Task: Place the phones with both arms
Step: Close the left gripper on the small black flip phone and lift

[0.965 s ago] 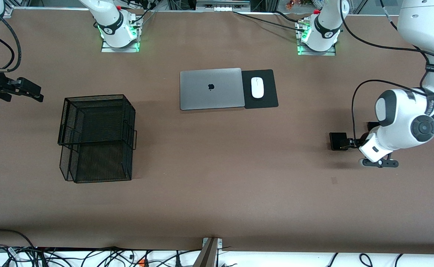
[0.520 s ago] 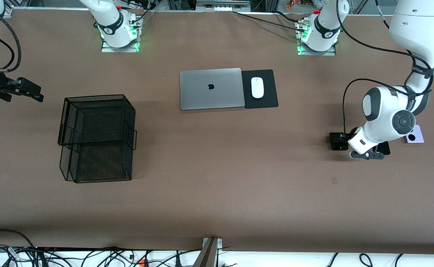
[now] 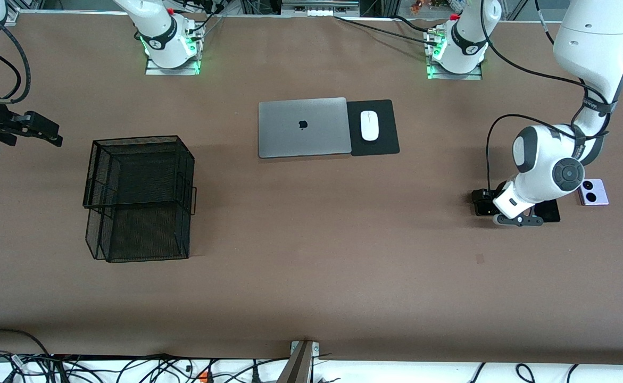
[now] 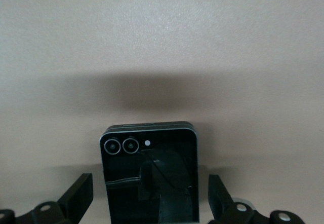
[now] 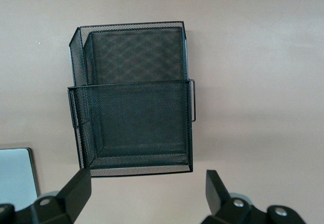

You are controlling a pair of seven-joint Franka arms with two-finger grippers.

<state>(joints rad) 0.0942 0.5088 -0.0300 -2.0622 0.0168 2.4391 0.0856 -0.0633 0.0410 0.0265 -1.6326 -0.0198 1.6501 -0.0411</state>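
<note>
A black wire-mesh rack (image 3: 138,198) with two stacked tiers stands on the table (image 3: 311,276) toward the right arm's end; both tiers hold nothing. The right pincer (image 5: 147,193) waits, spread wide and holding nothing, with that rack in its wrist view.

At the left arm's end lie three phones: a slim black slab phone (image 3: 550,211), mostly hidden under the arm, a lilac flip phone (image 3: 592,192) with two dark circles, and a square black flip phone (image 4: 149,171). The left pincer (image 4: 149,196) sits low over the black flip phone, fingers (image 4: 81,193) wide apart on either side, not gripping.
</note>
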